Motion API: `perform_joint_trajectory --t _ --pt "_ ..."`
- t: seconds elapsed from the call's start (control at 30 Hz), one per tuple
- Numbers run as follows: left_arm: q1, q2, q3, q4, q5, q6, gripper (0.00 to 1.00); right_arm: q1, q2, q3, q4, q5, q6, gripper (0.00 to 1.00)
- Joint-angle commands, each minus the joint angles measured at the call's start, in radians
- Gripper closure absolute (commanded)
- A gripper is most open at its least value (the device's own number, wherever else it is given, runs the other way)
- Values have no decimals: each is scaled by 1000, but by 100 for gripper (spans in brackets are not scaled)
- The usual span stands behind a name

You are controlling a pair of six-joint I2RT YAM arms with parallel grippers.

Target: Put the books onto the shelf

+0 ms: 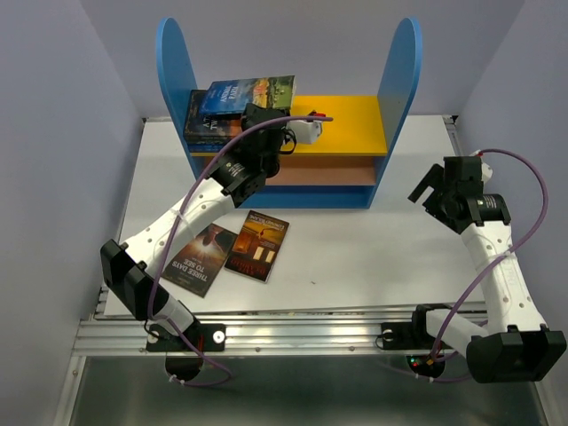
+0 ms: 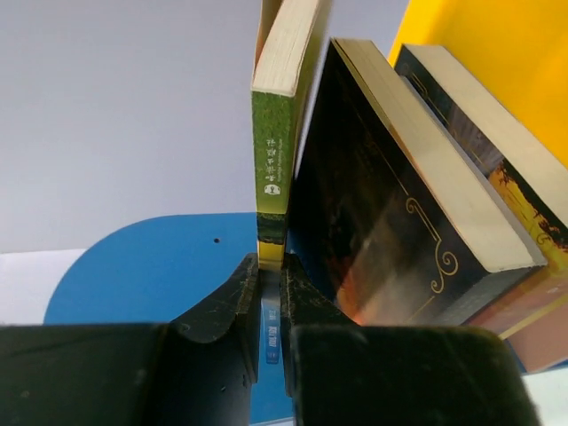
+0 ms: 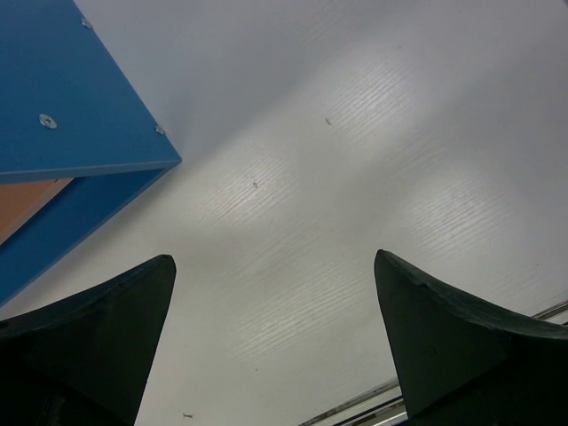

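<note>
A book [image 1: 250, 92] is gripped by the left end effector [image 2: 271, 268] above the shelf's [image 1: 351, 124] left end, its long axis lying left-right; the right end effector [image 3: 275, 262] is held wide open.

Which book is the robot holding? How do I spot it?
Find the blue shelf with the yellow top. At its left end, the left fingers pinch one book. Its spine is green; its neighbours are dark.

Books [image 1: 213, 120] crowd the left of the yellow board [image 1: 351, 124]; its right half lies open.
</note>
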Motion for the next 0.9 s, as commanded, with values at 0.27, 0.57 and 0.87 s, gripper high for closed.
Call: perform_joint_trajectory --t 0.27,0.57,0.87 --pt "21 -57 -7 -57 -94 -110 100 -6 -7 -13 46 -20 -20 0" --pt "21 -129 -35 -119 10 -127 100 -6 -1 -13 46 -23 -21 0" --pt "21 -140 -41 -157 -10 -134 100 -6 -6 -25 49 -36 -15 0"
